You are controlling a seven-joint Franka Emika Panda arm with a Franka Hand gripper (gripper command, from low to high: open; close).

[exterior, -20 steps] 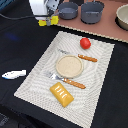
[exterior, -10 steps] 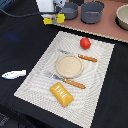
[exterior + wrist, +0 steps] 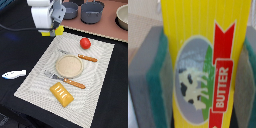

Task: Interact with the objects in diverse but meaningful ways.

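My gripper point(image 3: 53, 30) hangs over the far left corner of the striped placemat point(image 3: 35, 80), shut on the yellow red-marked packet point(image 3: 59, 31). In the wrist view the packet point(image 3: 203, 65), printed with a cow and "BUTTER", sits between the green-padded fingers point(image 3: 157, 75). The red tomato point(image 3: 85, 43) lies at the mat's far right. The orange ridged biscuit block point(image 3: 61, 94) lies near the mat's front edge. The white-blue fish point(image 3: 13, 74) lies on the dark table to the exterior view's left of the mat. A dark grey pot point(image 3: 92, 11) stands at the back.
A tan round plate point(image 3: 68, 65) sits mid-mat with an orange-handled knife point(image 3: 87, 58) beyond it and an orange-handled fork point(image 3: 67, 81) in front. A second dark pot point(image 3: 70, 9) and a pale bowl point(image 3: 122, 15) stand on the back counter.
My gripper, holding the packet, has come forward from the back counter toward the mat's far left corner. Nothing else has moved.
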